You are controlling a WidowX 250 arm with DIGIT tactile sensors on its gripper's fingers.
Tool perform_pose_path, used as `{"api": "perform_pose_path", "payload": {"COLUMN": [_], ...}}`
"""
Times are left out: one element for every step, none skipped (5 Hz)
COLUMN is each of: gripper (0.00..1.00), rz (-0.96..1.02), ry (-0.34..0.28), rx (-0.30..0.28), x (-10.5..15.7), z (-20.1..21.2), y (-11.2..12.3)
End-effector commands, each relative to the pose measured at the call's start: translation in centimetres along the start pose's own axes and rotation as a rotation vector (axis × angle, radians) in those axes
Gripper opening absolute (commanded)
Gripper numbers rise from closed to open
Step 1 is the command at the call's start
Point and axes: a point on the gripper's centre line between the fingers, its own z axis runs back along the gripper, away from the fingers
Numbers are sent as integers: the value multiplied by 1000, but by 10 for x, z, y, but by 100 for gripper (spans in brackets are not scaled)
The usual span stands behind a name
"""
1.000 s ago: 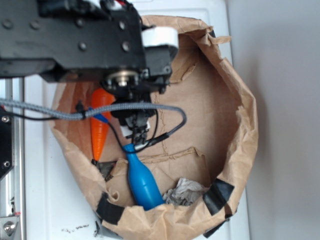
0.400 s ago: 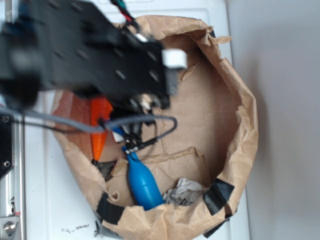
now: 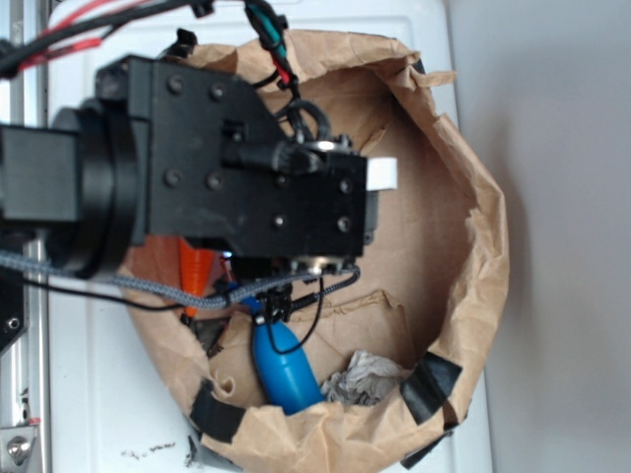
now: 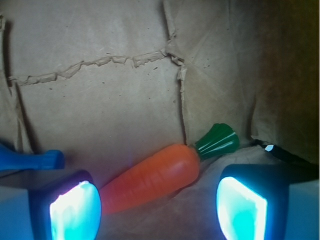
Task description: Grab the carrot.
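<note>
The orange carrot [image 4: 155, 175] with a green stem cap lies on the brown paper in the wrist view, slanting up to the right, its tip behind the left pad [image 4: 75, 212]. My gripper [image 4: 157, 212] is open, its jaws wide apart, and the carrot lies between and just beyond them. In the exterior view only a strip of the carrot [image 3: 197, 268] shows at the bag's left side, below the black arm. My gripper's fingers are hidden under the arm there.
A blue plastic bottle [image 3: 281, 365] lies in the paper bag [image 3: 463, 246] near its lower rim; its neck [image 4: 35, 160] shows at the left of the wrist view. Crumpled paper [image 3: 365, 379] lies beside it. The bag's walls ring the space.
The arm has swung right and lower over the bag, covering more of the carrot and the bottle's neck. The carrot and bottle have not moved.
</note>
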Motion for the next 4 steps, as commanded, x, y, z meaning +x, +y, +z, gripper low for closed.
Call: {"api": "perform_pose_path", "payload": {"gripper": [100,100,100,100], "rz": [218,333,387,384], "ry": [-82,-78,-66,-33], "rx": [-164,-181,-166,-138], "x": [4,-3,-6,1], "z": [-2,-4,-12,-25], "y": [2,5,7,12]}}
